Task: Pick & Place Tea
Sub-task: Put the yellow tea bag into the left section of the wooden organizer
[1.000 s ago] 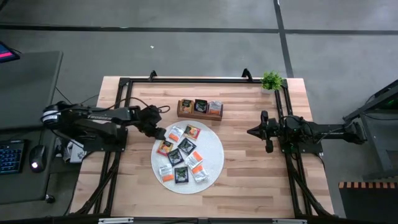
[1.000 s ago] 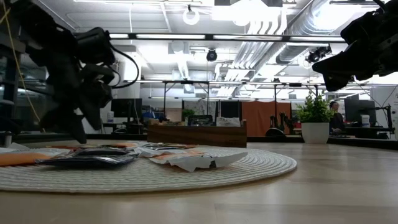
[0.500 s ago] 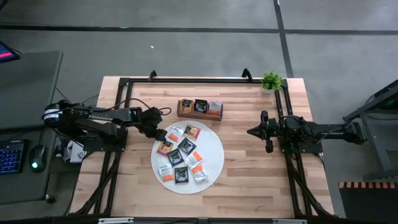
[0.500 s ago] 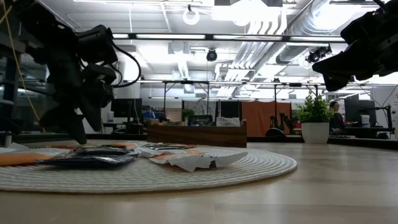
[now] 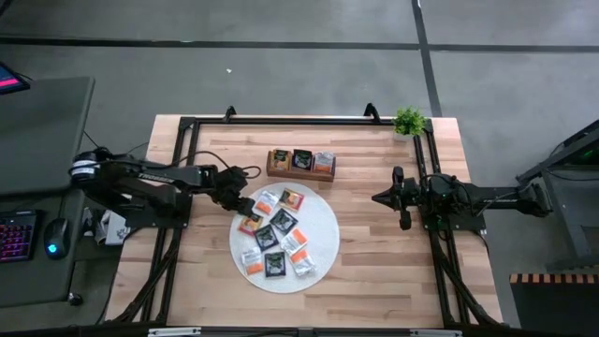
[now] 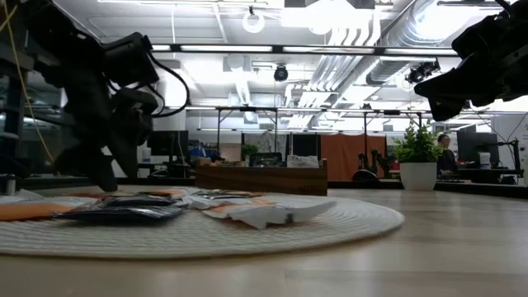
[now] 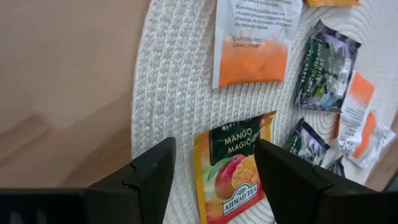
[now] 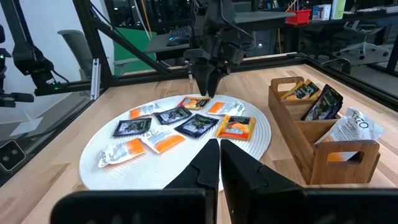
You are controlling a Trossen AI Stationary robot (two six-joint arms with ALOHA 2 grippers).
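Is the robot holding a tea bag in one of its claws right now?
No. The left claw is open over the mango tea sachet at the mat's edge, not gripping it. The right claw is shut and empty.

The mango sachet [image 7: 233,171] lies by the left wrist picture's edge, its lower part seen. In the low view the mat [image 6: 206,235] is cut at the edge, and sachets on it overlap into an unreadable heap. Print on the tray's [image 5: 300,173] sachets is too small to read from above.

Tea sachets [image 5: 277,235], black, orange, white, lying flat, scattered on round white mat [image 5: 323,225].
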